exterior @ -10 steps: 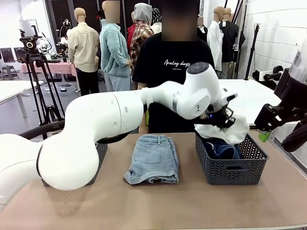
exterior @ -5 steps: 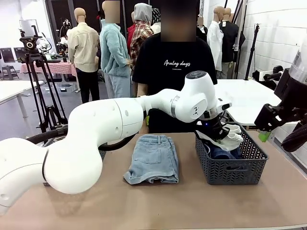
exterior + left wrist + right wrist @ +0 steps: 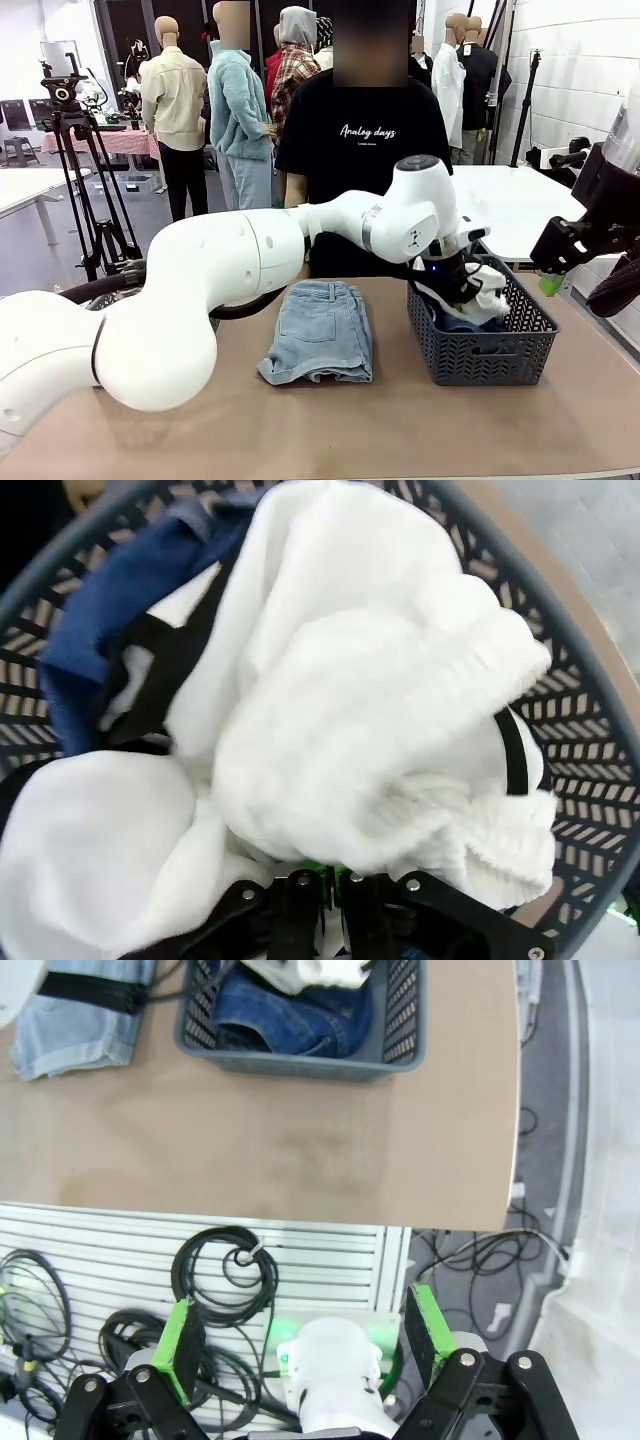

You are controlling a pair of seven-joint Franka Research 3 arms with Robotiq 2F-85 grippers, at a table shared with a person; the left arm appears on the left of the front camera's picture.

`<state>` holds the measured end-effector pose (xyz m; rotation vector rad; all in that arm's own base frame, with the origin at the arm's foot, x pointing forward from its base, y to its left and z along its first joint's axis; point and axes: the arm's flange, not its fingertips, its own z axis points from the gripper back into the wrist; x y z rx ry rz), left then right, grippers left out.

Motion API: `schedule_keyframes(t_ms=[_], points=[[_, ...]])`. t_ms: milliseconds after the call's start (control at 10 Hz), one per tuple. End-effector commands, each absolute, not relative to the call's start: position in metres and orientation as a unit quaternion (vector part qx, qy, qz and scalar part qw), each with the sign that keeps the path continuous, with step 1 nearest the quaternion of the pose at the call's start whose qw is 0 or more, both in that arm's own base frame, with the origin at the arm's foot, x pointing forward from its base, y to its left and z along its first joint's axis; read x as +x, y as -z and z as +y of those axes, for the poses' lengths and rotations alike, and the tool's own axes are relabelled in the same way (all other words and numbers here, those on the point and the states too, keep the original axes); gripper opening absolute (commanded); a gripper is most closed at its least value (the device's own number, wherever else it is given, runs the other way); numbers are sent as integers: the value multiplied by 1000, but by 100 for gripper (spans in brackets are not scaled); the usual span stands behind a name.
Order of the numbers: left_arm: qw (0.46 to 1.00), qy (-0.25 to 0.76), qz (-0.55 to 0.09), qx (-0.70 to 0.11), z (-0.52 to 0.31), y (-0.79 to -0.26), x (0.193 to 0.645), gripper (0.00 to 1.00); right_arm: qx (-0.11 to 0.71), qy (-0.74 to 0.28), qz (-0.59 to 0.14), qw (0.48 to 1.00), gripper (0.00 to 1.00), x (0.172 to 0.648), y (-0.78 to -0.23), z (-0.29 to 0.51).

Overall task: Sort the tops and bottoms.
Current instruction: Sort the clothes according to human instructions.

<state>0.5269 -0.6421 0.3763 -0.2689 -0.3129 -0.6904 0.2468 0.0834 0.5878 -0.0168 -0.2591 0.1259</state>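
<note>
The white top with black trim (image 3: 487,291) lies bunched in the grey basket (image 3: 490,355) at the table's right. It rests on the dark blue jeans (image 3: 458,322). My left gripper (image 3: 462,284) reaches across into that basket and is shut on the white top (image 3: 350,710), its fingers (image 3: 300,900) pinching the cloth. Blue denim (image 3: 90,650) shows beside the top. The pale light-blue shorts (image 3: 320,330) lie folded on the table's middle. My right gripper (image 3: 300,1335) stands open off the table's right side, holding nothing.
A second grey basket (image 3: 212,318) sits at the left, mostly hidden behind my left arm. A person in a black T-shirt (image 3: 360,140) stands at the far side. Below my right gripper are coiled cables (image 3: 225,1265) and an aluminium frame beside the table edge.
My left gripper has lowered the white top from above the right basket down into it, onto the jeans, and stays shut. The right arm has not moved.
</note>
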Motion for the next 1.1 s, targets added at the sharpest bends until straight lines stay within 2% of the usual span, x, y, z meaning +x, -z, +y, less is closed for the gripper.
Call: schedule_keyframes(t_ms=[0, 200, 500, 1000], points=[[915, 377, -105, -103, -675, -347, 551, 0, -3, -65, -127, 990, 100, 247, -588, 84], [913, 387, -86, -94, -680, -332, 550, 0, -3, -65, -127, 990, 100, 247, -588, 84], [910, 387, -111, -101, -680, -348, 550, 0, -3, -65, -127, 990, 100, 247, -588, 84], [889, 416, -167, -90, -691, -416, 542, 92, -3, -65, -127, 990, 100, 247, -588, 84]])
